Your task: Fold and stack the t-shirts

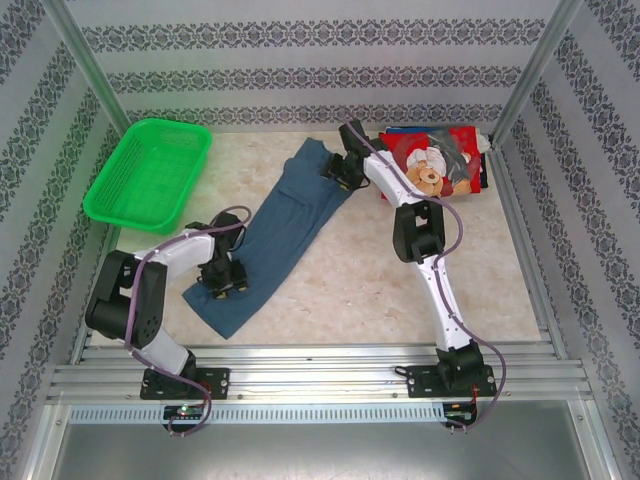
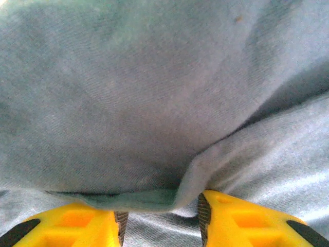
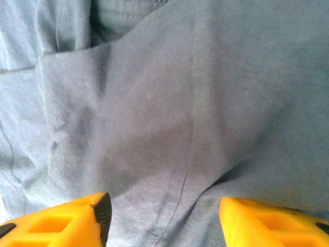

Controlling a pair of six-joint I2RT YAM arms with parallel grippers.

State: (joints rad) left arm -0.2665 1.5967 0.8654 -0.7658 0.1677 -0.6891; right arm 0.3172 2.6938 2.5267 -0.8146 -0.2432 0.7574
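The slate-blue t-shirt (image 1: pixel 285 225) lies folded into a long narrow strip, running diagonally from the far middle of the table to the near left. My left gripper (image 1: pixel 222 283) is down on its near end. In the left wrist view that gripper (image 2: pixel 162 216) has its yellow jaws partly apart, with a raised fold of the blue cloth (image 2: pixel 154 103) lying loose between them. My right gripper (image 1: pixel 338 172) rests over the strip's far end. Its jaws (image 3: pixel 164 216) stand wide apart above flat blue cloth (image 3: pixel 169 103) and a hem seam. The red teddy-bear t-shirt (image 1: pixel 440 165) tops a folded stack at the back right.
A green mesh basket (image 1: pixel 150 170) stands at the back left. Patterned walls and metal posts close in the table on three sides. Bare marble tabletop (image 1: pixel 370 280) lies between the blue strip and the right arm.
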